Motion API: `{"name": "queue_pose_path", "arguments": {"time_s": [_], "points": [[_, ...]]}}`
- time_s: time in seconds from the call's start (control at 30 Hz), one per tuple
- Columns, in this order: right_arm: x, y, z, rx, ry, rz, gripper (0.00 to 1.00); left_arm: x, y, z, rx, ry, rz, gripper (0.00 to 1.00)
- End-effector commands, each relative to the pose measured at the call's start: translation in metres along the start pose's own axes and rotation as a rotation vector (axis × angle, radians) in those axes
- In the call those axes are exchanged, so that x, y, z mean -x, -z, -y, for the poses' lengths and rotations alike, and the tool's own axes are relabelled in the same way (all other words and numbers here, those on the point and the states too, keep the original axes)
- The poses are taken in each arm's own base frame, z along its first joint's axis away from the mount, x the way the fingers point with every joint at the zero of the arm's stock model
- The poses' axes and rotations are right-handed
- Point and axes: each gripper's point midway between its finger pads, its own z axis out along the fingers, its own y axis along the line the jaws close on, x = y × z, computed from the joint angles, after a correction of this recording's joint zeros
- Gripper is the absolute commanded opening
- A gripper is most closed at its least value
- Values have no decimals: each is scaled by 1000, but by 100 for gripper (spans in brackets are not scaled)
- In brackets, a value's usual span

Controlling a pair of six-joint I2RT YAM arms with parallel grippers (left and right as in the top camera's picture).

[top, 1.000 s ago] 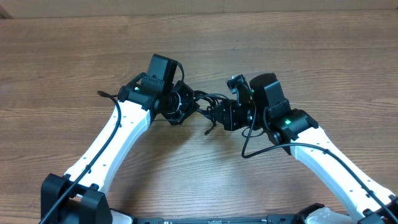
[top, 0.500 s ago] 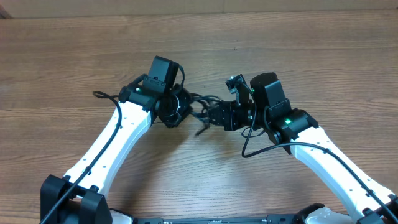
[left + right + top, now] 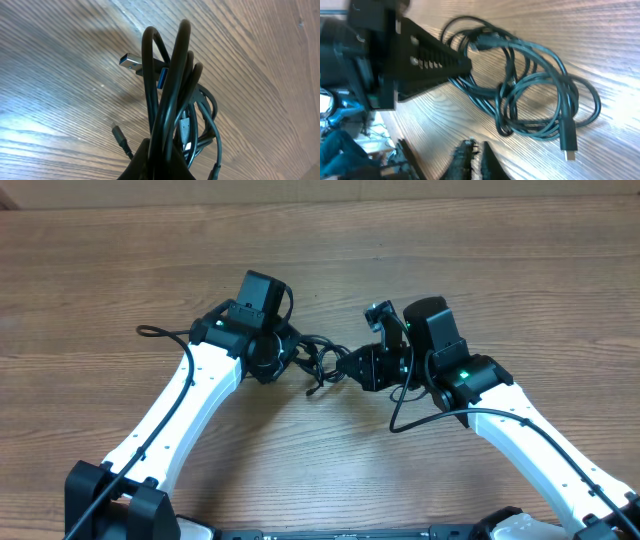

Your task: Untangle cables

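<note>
The brown wood-grain table (image 3: 500,260) is carrying the whole job near its middle, where the two arms are meeting.

The black two-finger left gripper (image 3: 288,357) is clenching tight on several strands of the thin black flexible cables (image 3: 318,360), which are sitting in one knotted bundle between the two tools. The black two-finger right gripper (image 3: 347,367) is hovering just beside that bundle. In its own wrist view no cord is showing between its fingers (image 3: 462,157), and I cannot tell whether they are parted or closed.

The cables are looking light, soft and springy: the loops (image 3: 530,95) are holding rounded curves rather than collapsing flat. The smooth sheathing is likely to slip under a weak pinch. I would judge a pull on the middle to be tightening the knot.

Better holds are the free ends. The silver flat plug with a blue insert (image 3: 132,62) is poking clear of the bundle, giving a stiff handle. The small dark plug (image 3: 568,145) is lying outermost, so its cord is looking easiest to draw out.
</note>
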Motion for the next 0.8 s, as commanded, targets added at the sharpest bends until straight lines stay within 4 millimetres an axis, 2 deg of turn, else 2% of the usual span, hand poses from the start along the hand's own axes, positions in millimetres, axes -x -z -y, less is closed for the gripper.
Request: {"name": "queue_pose_path", "arguments": {"time_s": [0.0, 0.13, 0.2, 0.37, 0.63, 0.77], "points": [[10, 5, 1, -32, 15, 29, 30, -5, 11, 19, -78, -27, -38, 4], [9, 5, 3, -38, 18, 26, 47, -13, 13, 30, -133, -32, -88, 4], [8, 5, 2, -36, 19, 24, 51, -18, 14, 35, -155, -17, -117, 4], [8, 5, 2, -36, 19, 24, 51, -25, 16, 38, -166, 63, -169, 4], [6, 0, 7, -44, 30, 8, 54, -36, 20, 48, -215, 56, -236, 4], [5, -4, 10, -47, 29, 0, 45, -36, 20, 48, -215, 54, -239, 4]]}}
